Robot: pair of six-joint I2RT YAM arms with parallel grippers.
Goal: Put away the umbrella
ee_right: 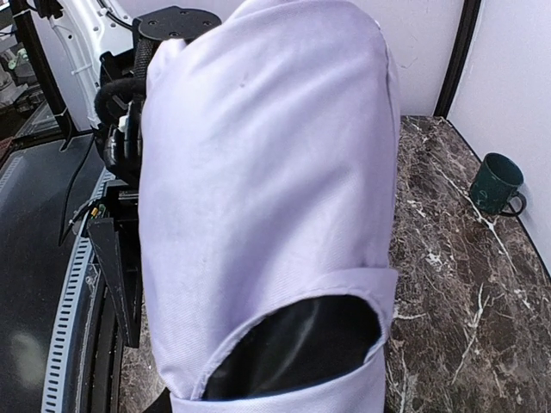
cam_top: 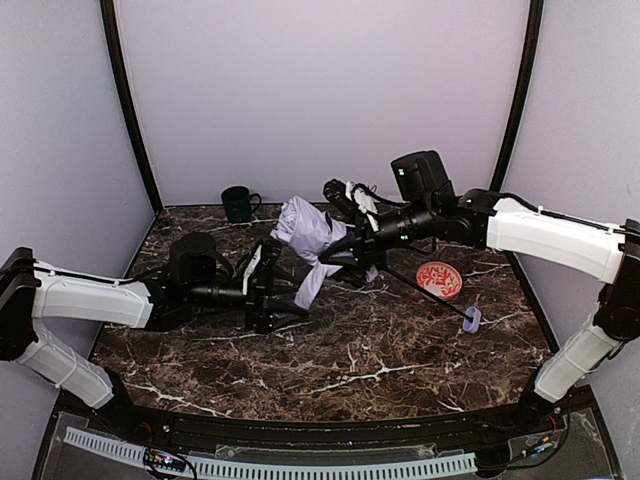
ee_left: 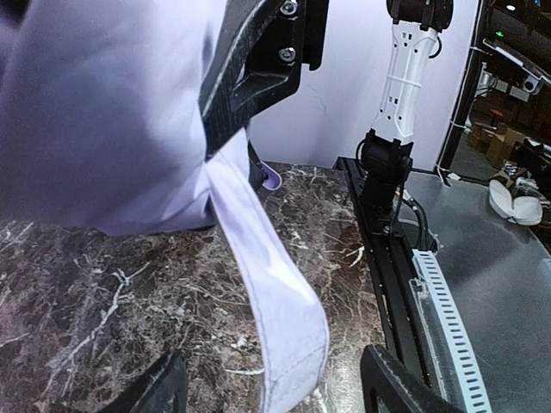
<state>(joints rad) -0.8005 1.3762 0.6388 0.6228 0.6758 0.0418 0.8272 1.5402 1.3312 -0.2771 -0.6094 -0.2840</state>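
The umbrella (cam_top: 305, 228) is a pale lavender bundle held above the marble table. Its thin black shaft runs down right to the small lavender handle (cam_top: 472, 319) on the table. My right gripper (cam_top: 345, 245) is shut on the bundle. In the right wrist view the fabric (ee_right: 258, 172) fills the middle of the frame, black lining shows low down, and the fingers are hidden. The closing strap (ee_left: 280, 327) hangs down from the bundle. My left gripper (ee_left: 275, 397) is open with the strap's end between its fingers, not touching them. It also shows in the top view (cam_top: 275, 290).
A dark green mug (cam_top: 238, 203) stands at the back left; it also shows in the right wrist view (ee_right: 498, 182). A red-patterned bowl (cam_top: 439, 280) sits right of centre, beside the shaft. The table's near rail (ee_left: 405, 258) lies on the near side of the left gripper.
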